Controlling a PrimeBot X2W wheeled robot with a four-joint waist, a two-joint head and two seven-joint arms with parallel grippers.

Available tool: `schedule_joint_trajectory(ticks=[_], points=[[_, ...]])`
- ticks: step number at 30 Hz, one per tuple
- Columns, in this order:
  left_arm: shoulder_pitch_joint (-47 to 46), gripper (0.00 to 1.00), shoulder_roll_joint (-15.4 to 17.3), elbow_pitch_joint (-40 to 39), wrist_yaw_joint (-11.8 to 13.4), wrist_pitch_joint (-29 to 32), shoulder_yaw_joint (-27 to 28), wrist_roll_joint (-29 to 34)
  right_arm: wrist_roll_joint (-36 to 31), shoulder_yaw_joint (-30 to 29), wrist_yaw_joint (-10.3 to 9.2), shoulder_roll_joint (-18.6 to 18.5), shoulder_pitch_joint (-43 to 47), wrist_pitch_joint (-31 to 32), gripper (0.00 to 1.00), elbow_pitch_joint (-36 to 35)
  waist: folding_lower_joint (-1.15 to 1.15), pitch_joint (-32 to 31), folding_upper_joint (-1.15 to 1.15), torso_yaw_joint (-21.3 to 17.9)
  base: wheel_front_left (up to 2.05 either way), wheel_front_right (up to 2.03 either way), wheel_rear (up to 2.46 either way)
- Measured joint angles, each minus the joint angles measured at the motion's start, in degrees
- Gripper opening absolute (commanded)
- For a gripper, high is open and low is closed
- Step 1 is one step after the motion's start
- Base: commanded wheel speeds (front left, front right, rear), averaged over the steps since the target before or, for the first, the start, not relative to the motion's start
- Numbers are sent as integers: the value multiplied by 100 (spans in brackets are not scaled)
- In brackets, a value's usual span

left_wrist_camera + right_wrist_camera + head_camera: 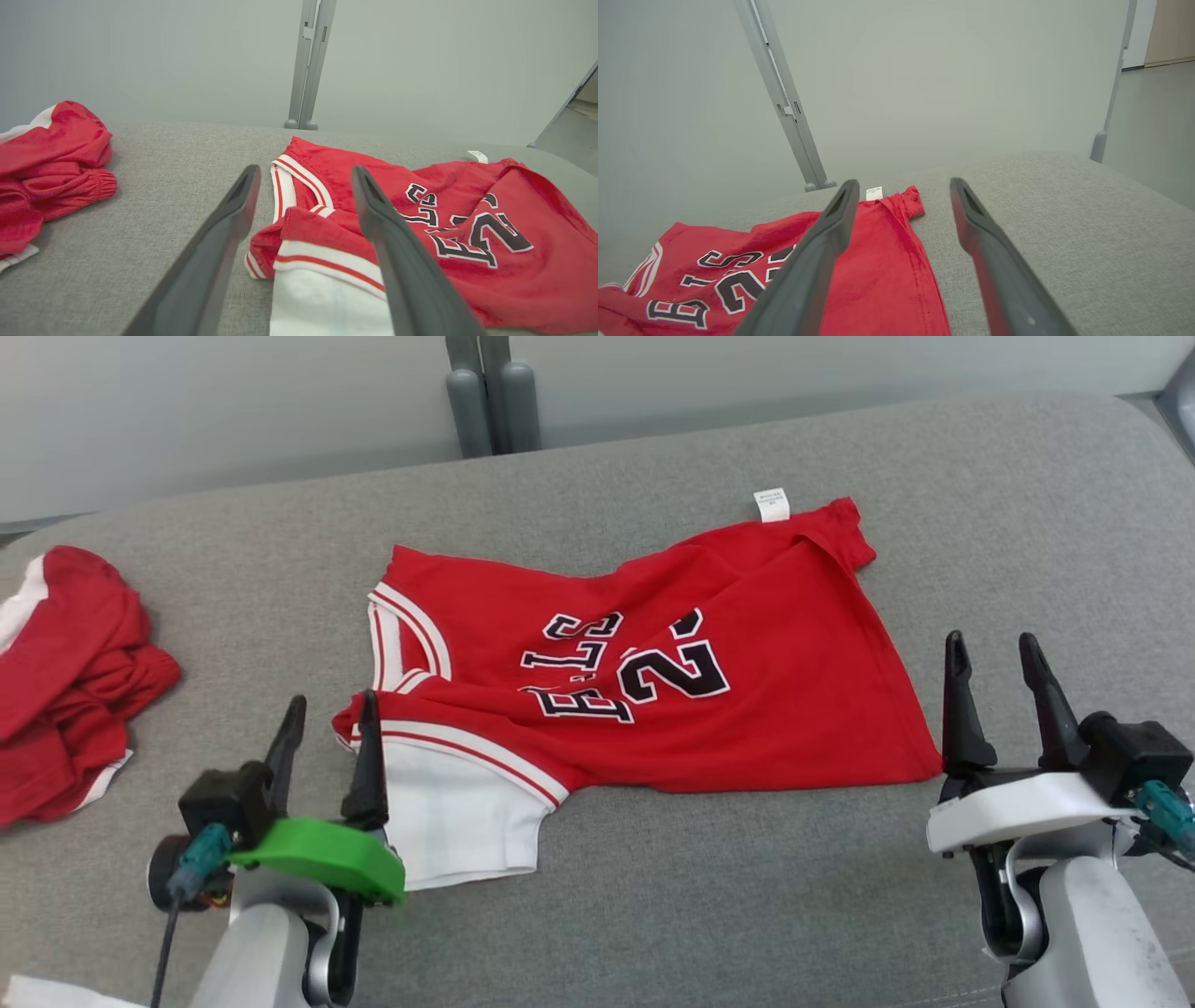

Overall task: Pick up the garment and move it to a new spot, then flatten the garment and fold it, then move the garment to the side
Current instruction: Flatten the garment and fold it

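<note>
A red sleeveless basketball jersey (747, 644) with black-and-white lettering and white striped trim lay in the middle of a grey fabric-covered worktop (1027, 523). Its neck and armholes pointed left and its hem right. It was mostly spread out but not smooth. Creases ran across the lettering, the near left shoulder was bunched and turned over, and a white panel (457, 821) stuck out from under that corner. A small white label (771, 504) showed at the far right corner. Well apart, at the left edge, sat a crumpled heap of red-and-white cloth (65, 681).

The left gripper (332, 700) stood at the jersey's near left corner with its fingers spread and grasping nothing. The bunched shoulder lay between them in the left wrist view, and whether they touched the cloth could not be told. The right gripper (991, 642) stood just beside the near right hem corner, also spread and empty.

Judging by this, the jersey seemed already placed at its working spot, and flattening was the step in hand. The left corner needed pulling straight. Folding, and moving the folded jersey to the side, were both left to do.
</note>
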Motion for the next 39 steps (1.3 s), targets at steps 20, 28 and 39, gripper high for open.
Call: schedule_joint_trajectory(ticks=[20, 28, 39], points=[[1696, 100, -409, -1079, 213, 0, 92, 386, -33, 668, 0, 2, 663, -5, 100, 250, 0, -879, 0, 644, 0, 0, 0], [1743, 100, -431, -1093, 237, 0, 116, 505, -31, 746, 0, 2, 687, -5, 100, 345, 0, -916, 0, 627, 0, 0, 0], [1816, 100, -446, -1015, 196, -1, 103, 569, -40, 724, 0, 2, 716, -5, 100, 379, 0, -924, 0, 595, 0, 0, 0]])
